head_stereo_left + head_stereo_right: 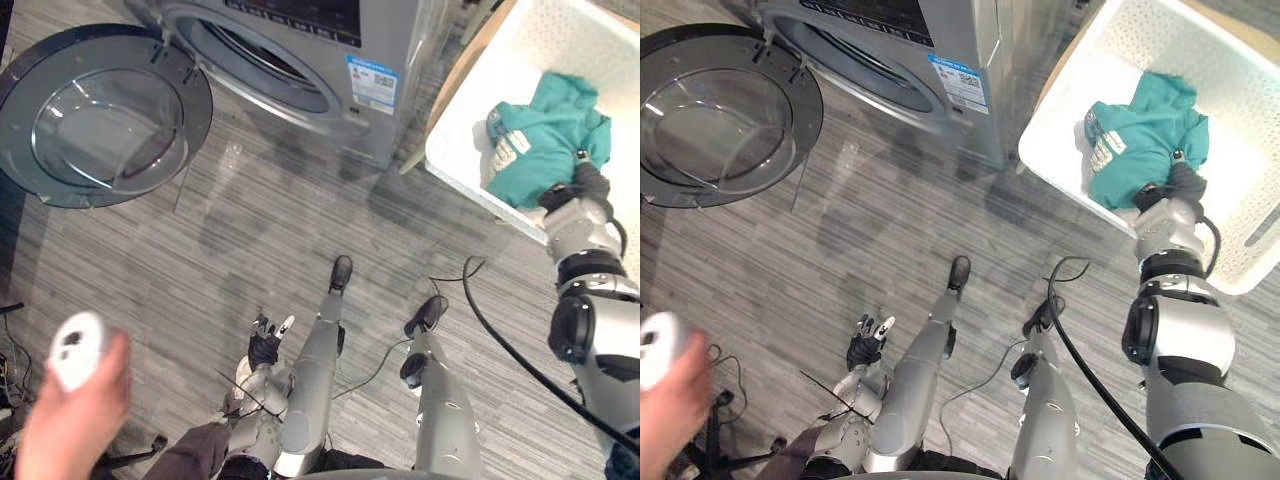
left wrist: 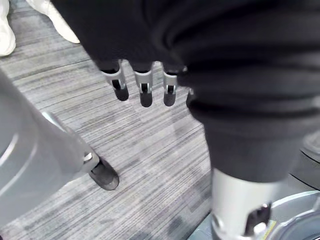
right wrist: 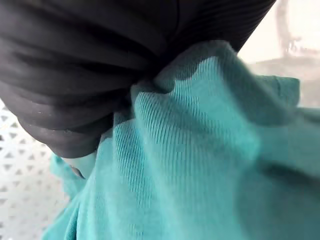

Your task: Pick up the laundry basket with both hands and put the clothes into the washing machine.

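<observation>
Floor [image 1: 260, 230] is grey plank beneath the washing machine [image 1: 300, 50]. Left hand [image 1: 264, 345] hangs with fingers loosely apart. Right hand [image 1: 590, 182] is sunk in the clothes [image 1: 545, 130], gripping the teal garment.

Both eye views look steeply down from the head, sharing the washing machine [image 1: 330, 60], basket [image 1: 1230, 200] and floor [image 1: 280, 220]; the wrist views sit very close.

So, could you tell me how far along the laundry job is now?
Done: the washing machine has its door open. In hand: the right hand reaches into the white basket, against the teal garment. Left: the garment is not yet in the drum; the left hand hangs low, open.
</observation>
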Available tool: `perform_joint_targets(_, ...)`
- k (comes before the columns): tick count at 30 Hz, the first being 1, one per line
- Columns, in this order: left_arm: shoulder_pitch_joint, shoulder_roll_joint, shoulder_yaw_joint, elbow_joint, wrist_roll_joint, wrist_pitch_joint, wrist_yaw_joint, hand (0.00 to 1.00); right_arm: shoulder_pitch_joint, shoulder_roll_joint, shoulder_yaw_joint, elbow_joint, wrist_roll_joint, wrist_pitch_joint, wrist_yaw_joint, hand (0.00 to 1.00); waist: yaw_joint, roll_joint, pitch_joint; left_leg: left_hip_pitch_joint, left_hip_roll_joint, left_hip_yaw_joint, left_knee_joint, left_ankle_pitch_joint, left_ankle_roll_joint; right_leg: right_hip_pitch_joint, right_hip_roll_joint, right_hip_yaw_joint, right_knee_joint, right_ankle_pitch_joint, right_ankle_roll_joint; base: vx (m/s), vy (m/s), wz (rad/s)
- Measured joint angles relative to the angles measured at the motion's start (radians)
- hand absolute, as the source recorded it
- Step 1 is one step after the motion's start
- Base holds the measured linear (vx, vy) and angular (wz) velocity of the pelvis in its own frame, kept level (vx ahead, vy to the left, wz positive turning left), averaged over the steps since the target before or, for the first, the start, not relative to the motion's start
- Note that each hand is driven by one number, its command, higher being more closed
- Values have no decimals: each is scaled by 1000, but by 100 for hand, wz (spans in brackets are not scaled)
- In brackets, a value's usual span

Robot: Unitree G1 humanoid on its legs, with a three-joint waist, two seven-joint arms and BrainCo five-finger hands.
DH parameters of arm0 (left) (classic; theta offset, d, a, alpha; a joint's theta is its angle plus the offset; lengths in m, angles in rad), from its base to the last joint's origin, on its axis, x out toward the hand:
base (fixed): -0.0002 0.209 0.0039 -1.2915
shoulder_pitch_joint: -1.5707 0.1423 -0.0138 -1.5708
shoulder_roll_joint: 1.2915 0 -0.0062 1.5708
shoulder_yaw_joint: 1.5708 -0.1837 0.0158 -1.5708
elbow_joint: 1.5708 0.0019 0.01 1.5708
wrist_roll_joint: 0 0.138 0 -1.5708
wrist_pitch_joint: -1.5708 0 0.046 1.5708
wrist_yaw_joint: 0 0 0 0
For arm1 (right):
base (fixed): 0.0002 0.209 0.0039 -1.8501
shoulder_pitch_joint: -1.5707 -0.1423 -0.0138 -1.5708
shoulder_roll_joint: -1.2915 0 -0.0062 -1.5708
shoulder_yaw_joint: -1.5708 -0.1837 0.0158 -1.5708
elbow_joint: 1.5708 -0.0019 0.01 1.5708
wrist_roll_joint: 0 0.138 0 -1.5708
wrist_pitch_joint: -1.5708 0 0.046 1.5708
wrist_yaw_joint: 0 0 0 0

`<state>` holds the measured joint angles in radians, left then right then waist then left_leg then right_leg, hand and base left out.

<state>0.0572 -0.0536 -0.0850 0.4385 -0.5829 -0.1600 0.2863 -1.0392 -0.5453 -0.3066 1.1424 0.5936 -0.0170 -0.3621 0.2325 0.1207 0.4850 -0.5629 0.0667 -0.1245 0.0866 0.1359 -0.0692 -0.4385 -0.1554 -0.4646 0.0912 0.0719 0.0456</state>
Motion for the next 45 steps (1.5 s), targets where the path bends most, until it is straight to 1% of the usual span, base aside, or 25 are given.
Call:
perform_joint_targets(3, 0, 1, 1, 4, -8, 3, 2, 0, 7, 9, -2, -77, 13, -18, -14, 100, -6, 0, 0, 38, 0, 1, -47, 27, 0, 11, -7, -1, 20, -7, 1, -32, -12, 7)
perform_joint_targets(6, 1, 2, 7, 12, -15, 14, 4, 0, 8, 27, -10, -182, 26, -47, -34, 100, -20, -4, -1, 77, 0, -1, -73, 42, 0, 29, -14, -2, 42, -18, -1, -42, -29, 5)
perform_joint_targets(7, 1, 5, 10, 23, -16, 20, 5, 0, 13, 43, -8, -242, 33, -58, -45, 100, -30, -11, -4, 99, -1, 3, -86, 46, 1, 33, -22, 3, 67, -31, 1, -43, -33, 0)
perform_joint_targets(9, 1, 12, 12, 24, -16, 21, 5, 0, 23, 58, -8, -305, 42, -66, -51, 100, -35, -20, -9, 107, -1, 6, -88, 46, 2, 33, -24, 8, 82, -38, 0, -42, -42, -4)
perform_joint_targets(10, 3, 22, 14, 25, -16, 24, 6, 0, 27, 79, -6, -366, 44, -82, -55, 100, -44, -34, -15, 116, 1, 9, -90, 46, 2, 33, -25, 11, 94, -44, -3, -36, -51, -3)
perform_joint_targets(14, 5, 27, 18, 25, -16, 28, 7, 0, 29, 96, 10, -492, 42, -107, -73, 100, -55, -55, -20, 153, 0, 21, -106, 49, 0, 35, -38, 27, 139, -65, -4, -32, -59, -6)
perform_joint_targets(17, 10, 27, 43, 23, -16, 36, 8, 0, 78, 118, 11, -633, 32, -131, -78, 100, -64, -72, -22, 199, -3, 26, -123, 54, 1, 54, -52, 30, 184, -96, -3, -7, -66, 4)
perform_joint_targets(19, 21, 34, 58, 23, -16, 42, 11, 0, 135, 175, 14, -753, 20, -136, -79, 100, -73, -104, -28, 218, -4, 35, -124, 53, 1, 58, -56, 41, 204, -111, -4, 24, -55, -5)
perform_joint_targets(21, 26, 45, 58, 23, -16, 48, 17, 0, 191, 212, 36, -827, 14, -148, -78, 100, -84, -115, -34, 231, -5, 38, -125, 53, 1, 67, -58, 44, 210, -117, 0, 34, -47, -2)
perform_joint_targets(23, 33, 46, 76, 24, -15, 57, 19, 0, 307, 295, 91, -956, 2, -162, -66, 100, -90, -134, -45, 261, -13, 49, -131, 47, 0, 77, -64, 56, 226, -129, 1, 41, -41, -12)
perform_joint_targets(24, 33, 45, 83, 24, -15, 63, 19, 0, 340, 317, 107, -983, 1, -163, -58, 100, -93, -135, -46, 270, -15, 49, -131, 46, 1, 84, -66, 56, 229, -132, 2, 39, -24, 0)
perform_joint_targets(25, 37, 43, 96, 26, -13, 70, 19, 0, 415, 360, 140, -1038, -3, -163, -40, 100, -107, -140, -48, 287, -19, 52, -131, 39, 4, 98, -72, 55, 236, -145, 4, 30, -14, 4)
perform_joint_targets(27, 54, 40, 118, 26, -11, 79, 18, 0, 563, 440, 213, -1138, -18, -161, -8, 100, -111, -158, -66, 311, -23, 64, -131, 21, 11, 109, -77, 64, 247, -159, 4, 40, -29, -8)
perform_joint_targets(28, 55, 39, 128, 26, -11, 83, 18, 0, 601, 458, 239, -1161, -22, -160, 2, 100, -112, -163, -69, 320, -22, 70, -131, 18, 11, 114, -78, 67, 249, -162, 4, 47, -46, -18)
perform_joint_targets(30, 68, 40, 137, 30, -1, 99, 17, 0, 735, 509, 361, -1211, -25, -151, 53, 100, -119, -185, -92, 369, -21, 100, -129, -5, 13, 142, -76, 89, 256, -177, 4, 59, -67, -26)
perform_joint_targets(32, 85, 40, 138, 31, 11, 107, 14, 0, 783, 519, 406, -1225, -32, -141, 86, 100, -134, -192, -125, 373, -21, 104, -126, -12, 12, 144, -75, 95, 253, -179, 4, 67, -54, -20)
perform_joint_targets(33, 99, 39, 146, 31, 25, 114, 3, 0, 827, 524, 450, -1245, -40, -126, 123, 100, -142, -198, -139, 401, -20, 114, -122, -25, 10, 163, -71, 107, 248, -181, 8, 78, -52, -20)
perform_joint_targets(35, 110, 38, 149, 36, 37, 119, -4, 0, 871, 526, 483, -1249, -48, -123, 154, 100, -145, -199, -170, 425, -16, 132, -122, -39, 11, 182, -64, 119, 235, -182, 8, 74, -46, -26)
perform_joint_targets(36, 126, 38, 156, 41, 46, 122, -9, 0, 906, 527, 505, -1249, -47, -111, 179, 100, -160, -200, -202, 438, -16, 137, -121, -43, 12, 198, -61, 123, 224, -182, 10, 106, -43, -24)
perform_joint_targets(37, 140, 37, 158, 42, 47, 129, -21, 0, 936, 527, 522, -1250, -47, -102, 200, 100, -165, -198, -223, 456, -14, 145, -117, -53, 9, 214, -56, 130, 215, -182, 12, 116, -37, -22)
perform_joint_targets(40, 155, 28, 158, 42, 49, 134, -27, 0, 988, 521, 544, -1250, -45, -82, 235, 100, -167, -187, -252, 468, -8, 159, -63, -97, 11, 257, -44, 143, 182, -177, 18, 97, -19, -19)
perform_joint_targets(42, 168, 14, 166, 40, 48, 132, -36, 0, 1002, 516, 564, -1249, -44, -72, 238, 100, -163, -176, -262, 463, 4, 173, 11, -145, 12, 287, -32, 157, 162, -173, 21, 54, 23, -20)
perform_joint_targets(43, 173, 5, 167, 40, 47, 132, -42, 0, 1002, 516, 584, -1249, -34, -68, 240, 100, -164, -167, -265, 452, 11, 178, 70, -175, 4, 299, -26, 165, 161, -175, 22, 47, 30, -24)
perform_joint_targets(44, 175, 2, 168, 39, 46, 132, -44, 0, 1001, 515, 594, -1249, -32, -66, 242, 100, -163, -162, -267, 442, 18, 176, 104, -188, -8, 303, -24, 170, 161, -175, 22, 22, 18, -22)
perform_joint_targets(45, 179, -1, 170, 28, 46, 131, -45, 0, 1001, 517, 607, -1249, -32, -62, 249, 100, -163, -162, -267, 415, 24, 173, 177, -193, -10, 306, -26, 181, 163, -176, 20, -1, 9, -18)
